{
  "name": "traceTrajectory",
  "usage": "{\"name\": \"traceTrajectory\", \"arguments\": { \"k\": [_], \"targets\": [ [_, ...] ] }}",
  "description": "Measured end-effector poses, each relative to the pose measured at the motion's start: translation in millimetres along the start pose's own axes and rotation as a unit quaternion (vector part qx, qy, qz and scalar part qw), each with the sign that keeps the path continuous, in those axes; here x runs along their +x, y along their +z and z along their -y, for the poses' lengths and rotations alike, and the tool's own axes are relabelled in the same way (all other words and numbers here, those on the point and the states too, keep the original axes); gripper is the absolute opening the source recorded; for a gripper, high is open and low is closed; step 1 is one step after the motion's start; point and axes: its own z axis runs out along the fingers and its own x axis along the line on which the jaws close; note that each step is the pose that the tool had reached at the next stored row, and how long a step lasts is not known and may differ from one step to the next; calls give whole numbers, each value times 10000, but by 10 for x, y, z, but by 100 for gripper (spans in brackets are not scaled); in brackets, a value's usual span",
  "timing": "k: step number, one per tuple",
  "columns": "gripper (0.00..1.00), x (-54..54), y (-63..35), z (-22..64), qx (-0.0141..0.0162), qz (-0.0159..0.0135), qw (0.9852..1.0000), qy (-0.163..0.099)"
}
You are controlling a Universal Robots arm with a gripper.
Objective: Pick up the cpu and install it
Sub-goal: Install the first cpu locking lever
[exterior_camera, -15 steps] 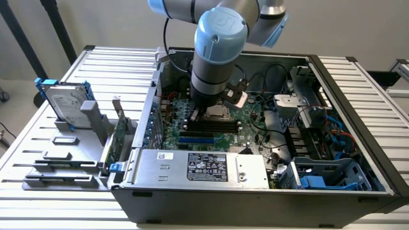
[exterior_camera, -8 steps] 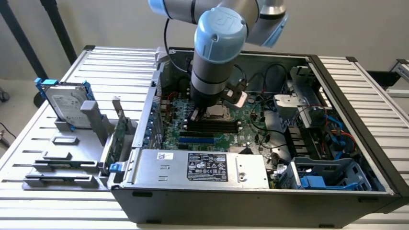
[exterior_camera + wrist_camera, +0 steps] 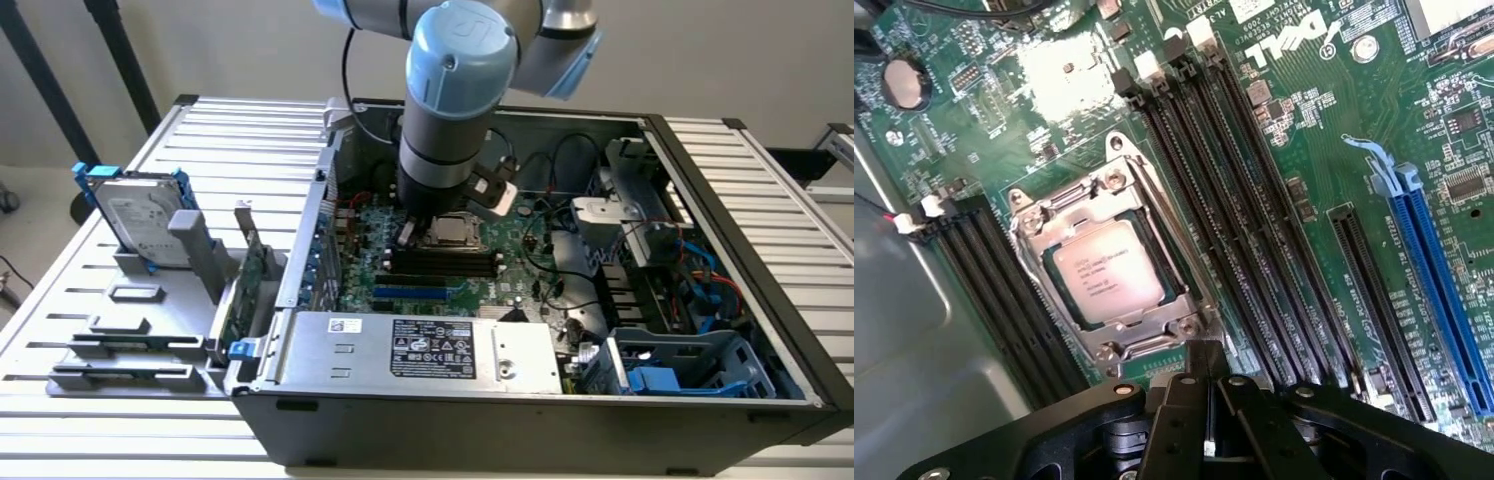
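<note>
Above the motherboard (image 3: pixel 1324 130), my gripper (image 3: pixel 1206 400) hangs with its fingers pressed together, clenched on nothing. Just beyond my fingertips one cpu (image 3: pixel 1108 273) sits seated in its socket frame (image 3: pixel 1044 215), flanked by black memory slots (image 3: pixel 1234 230); one blue slot (image 3: pixel 1439 290) lies farther off.

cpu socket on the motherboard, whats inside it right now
The cpu lies flat inside the socket's metal frame, silver top with printed text facing up. The socket contacts beneath it are covered. In the exterior view the arm stands over the socket.
</note>
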Motion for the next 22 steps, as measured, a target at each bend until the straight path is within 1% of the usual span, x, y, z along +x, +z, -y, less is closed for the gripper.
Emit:
{"name": "traceTrajectory", "arguments": {
  "k": [3,7,16,18,19,22],
  "targets": [
    [11,41,-62,29,13,10,10000,-16],
    [11,103,-92,67,49,67,9999,-120],
    [11,246,-52,149,104,180,9990,-406],
    [11,279,-45,169,111,209,9986,-464],
    [11,293,-46,178,112,228,9985,-494],
    [11,327,-66,198,114,299,9978,-584]
  ]
}}
